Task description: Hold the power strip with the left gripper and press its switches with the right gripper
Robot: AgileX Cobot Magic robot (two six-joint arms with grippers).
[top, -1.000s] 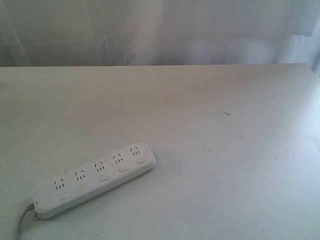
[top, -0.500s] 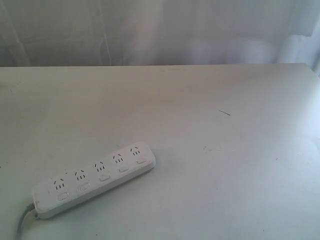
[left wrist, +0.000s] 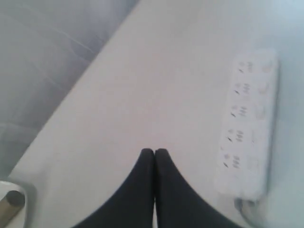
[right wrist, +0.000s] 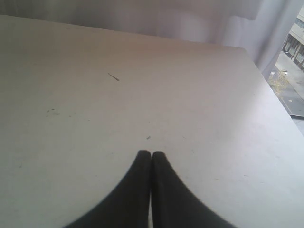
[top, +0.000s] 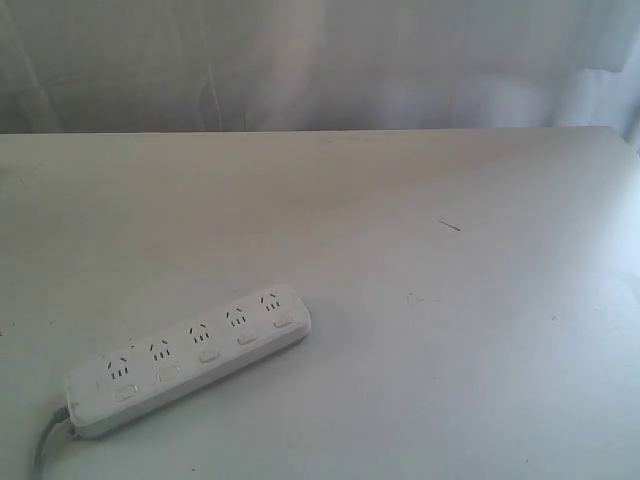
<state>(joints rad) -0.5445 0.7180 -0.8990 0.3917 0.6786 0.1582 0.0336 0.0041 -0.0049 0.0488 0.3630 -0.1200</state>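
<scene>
A white power strip point(top: 190, 358) lies diagonally on a pale table point(top: 450, 330), low on the left in the exterior view, with its switches point(top: 208, 355) facing up. The left gripper point(left wrist: 154, 153) and right gripper point(right wrist: 150, 154) hover clear of it, tips pressed together, holding nothing.

Exterior: high, facing across table point(top: 400, 200) toward curtain point(top: 300, 60). Left wrist: looking down, shares power strip point(top: 190, 358) with exterior. Right wrist: low, shares dark scratch point(top: 450, 225).

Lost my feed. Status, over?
Left gripper shut, empty. Right gripper shut, empty. Power strip flat on table, untouched. Nothing blocking it.
</scene>
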